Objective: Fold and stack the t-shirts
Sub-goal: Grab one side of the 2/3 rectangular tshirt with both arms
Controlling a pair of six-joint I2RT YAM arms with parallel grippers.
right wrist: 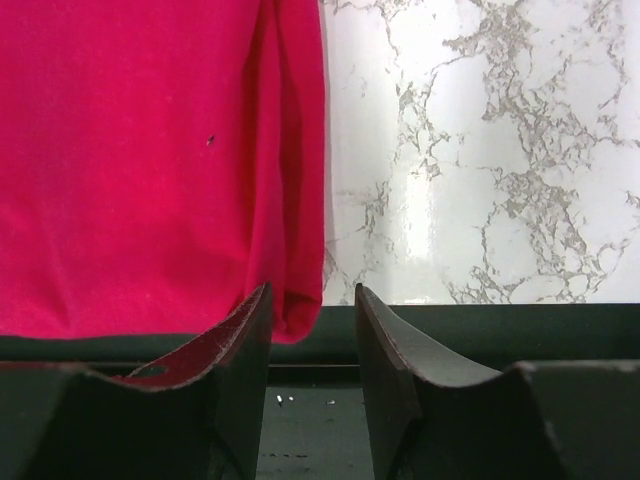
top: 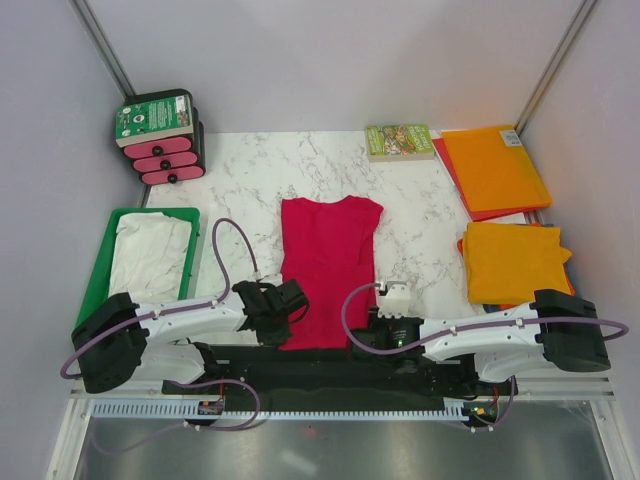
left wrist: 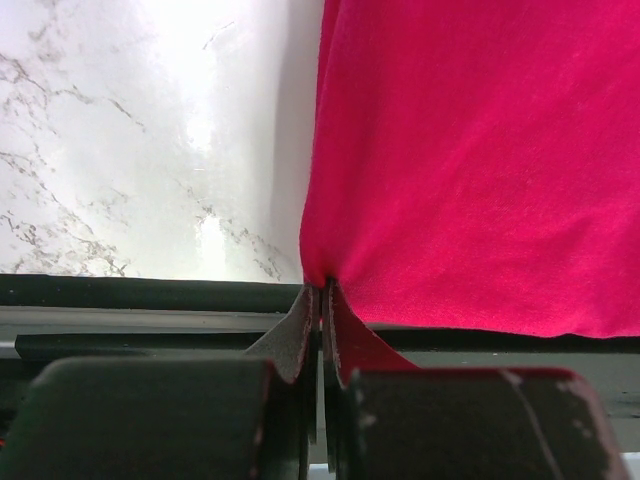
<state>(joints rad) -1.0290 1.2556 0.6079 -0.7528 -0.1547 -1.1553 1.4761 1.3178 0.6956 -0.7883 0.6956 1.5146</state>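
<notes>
Your left hand [left wrist: 320, 292] has its two dark fingers pressed together on the near left corner of the crimson t-shirt [top: 328, 262], pinching soft cloth at the hem. Your right hand [right wrist: 312, 300] has its fingers apart. The shirt's folded near right corner hangs into the gap beside one finger, not clamped.

The crimson t-shirt is smooth matte knit. It lies flat as a long oblong in the middle of the table [top: 420, 230], neck toward 12 o'clock and hem at the near edge. The table is glossy white marble with grey veins.

At 9 o'clock a crumpled white t-shirt [top: 150, 255] fills a green plastic tray [top: 98, 275]. At 3 o'clock lies a folded, square orange t-shirt [top: 512, 262], and at 1 o'clock an orange folder lies flat. A small green-covered book [top: 398, 141] sits at 12 o'clock, and a black case [top: 160, 140] with pink ovals at 10 o'clock.

Both forearms lie low along the near edge, reaching inward toward each other.
</notes>
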